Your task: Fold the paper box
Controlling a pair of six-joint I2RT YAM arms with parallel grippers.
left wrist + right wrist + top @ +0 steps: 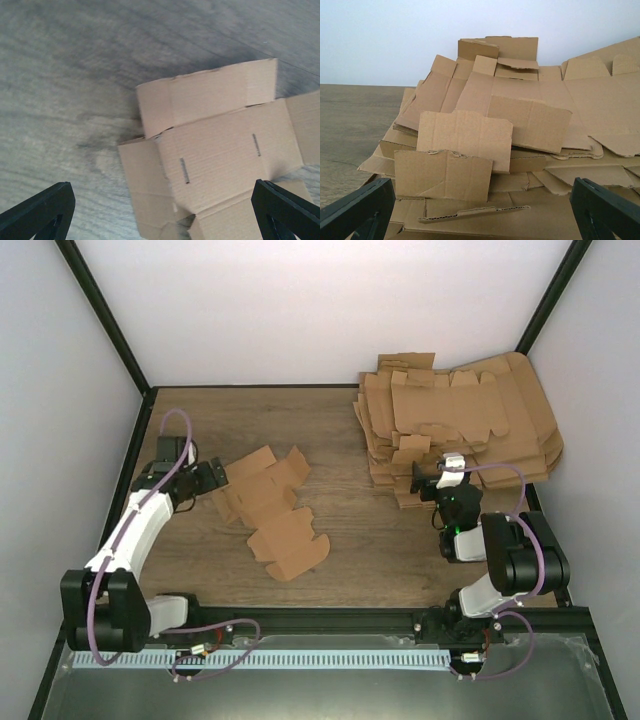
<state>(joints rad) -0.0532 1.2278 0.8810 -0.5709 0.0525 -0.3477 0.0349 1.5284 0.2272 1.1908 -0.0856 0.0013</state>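
We log paper box: unfolded die-cut sheet, lying on table left of centre, well apart from cardboard pile at far right. Left gripper: fingers spread wide, empty, just beside sheet's left edge. Right gripper: fingers spread wide, empty, at pile's near edge. We cannot tell whether right gripper touches cardboard.

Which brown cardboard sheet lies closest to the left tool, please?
The paper box, flat and alone mid-table beside the left tool; the other sheets form the pile far right.
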